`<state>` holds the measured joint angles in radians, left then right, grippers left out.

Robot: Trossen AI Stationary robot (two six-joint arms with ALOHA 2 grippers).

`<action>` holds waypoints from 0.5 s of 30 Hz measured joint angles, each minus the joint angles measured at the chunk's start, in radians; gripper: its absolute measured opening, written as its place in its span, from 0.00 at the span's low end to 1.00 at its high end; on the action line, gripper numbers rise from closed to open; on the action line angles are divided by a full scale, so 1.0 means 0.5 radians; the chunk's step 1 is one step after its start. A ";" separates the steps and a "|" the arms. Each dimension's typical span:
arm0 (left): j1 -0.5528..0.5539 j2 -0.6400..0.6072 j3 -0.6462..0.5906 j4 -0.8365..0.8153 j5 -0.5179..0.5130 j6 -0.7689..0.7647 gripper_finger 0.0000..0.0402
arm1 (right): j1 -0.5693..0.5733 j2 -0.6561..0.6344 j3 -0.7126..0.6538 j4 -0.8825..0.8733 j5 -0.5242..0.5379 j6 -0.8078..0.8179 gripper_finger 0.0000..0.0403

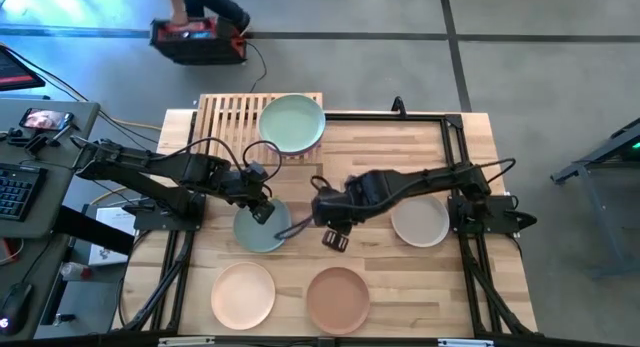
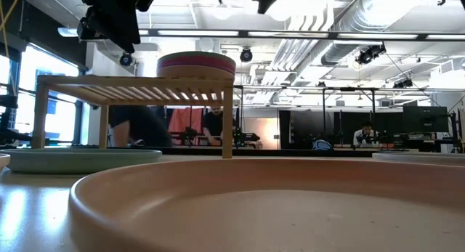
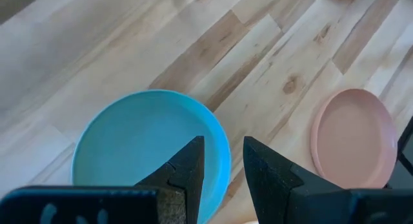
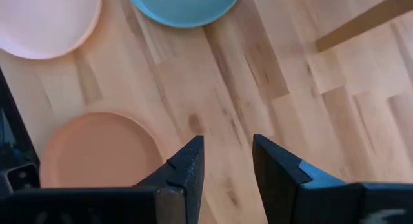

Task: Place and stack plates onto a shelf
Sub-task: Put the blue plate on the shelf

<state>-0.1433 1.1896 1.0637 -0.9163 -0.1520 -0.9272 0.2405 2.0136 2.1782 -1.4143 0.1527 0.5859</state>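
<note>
The light-wood slatted shelf (image 1: 235, 117) stands at the table's far side, with a stack of plates (image 1: 292, 122) on its right half, a mint green one on top; the low view shows magenta plates (image 2: 196, 63) beneath. A grey-teal plate (image 1: 255, 232) lies flat on the table. My left gripper (image 1: 263, 213) hovers open above its far-right rim (image 3: 216, 143), touching nothing. My right gripper (image 1: 335, 239) is open and empty over bare table (image 4: 227, 161) to the right of that plate. Peach (image 1: 243, 293), brown (image 1: 337, 299) and cream (image 1: 420, 222) plates lie flat on the table.
The brown plate (image 2: 276, 208) fills the low view's foreground, by the table's near edge. Black arm frames (image 1: 455, 157) run along both table sides. The shelf's left half (image 1: 225, 112) holds no plates. A person and a red case (image 1: 198, 39) are beyond the table's far edge.
</note>
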 joint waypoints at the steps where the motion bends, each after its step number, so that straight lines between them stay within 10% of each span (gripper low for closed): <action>1: 0.000 0.000 0.000 -0.012 0.003 -0.035 0.24 | 0.023 0.001 0.000 0.000 0.015 0.039 0.27; 15: -0.198 0.000 0.000 -0.378 0.022 -0.325 0.24 | 0.243 0.001 -0.001 0.009 0.121 0.380 0.27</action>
<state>-0.2425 1.1896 1.0637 -1.1052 -0.1411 -1.0896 0.3622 2.0140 2.1777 -1.4099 0.2134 0.7759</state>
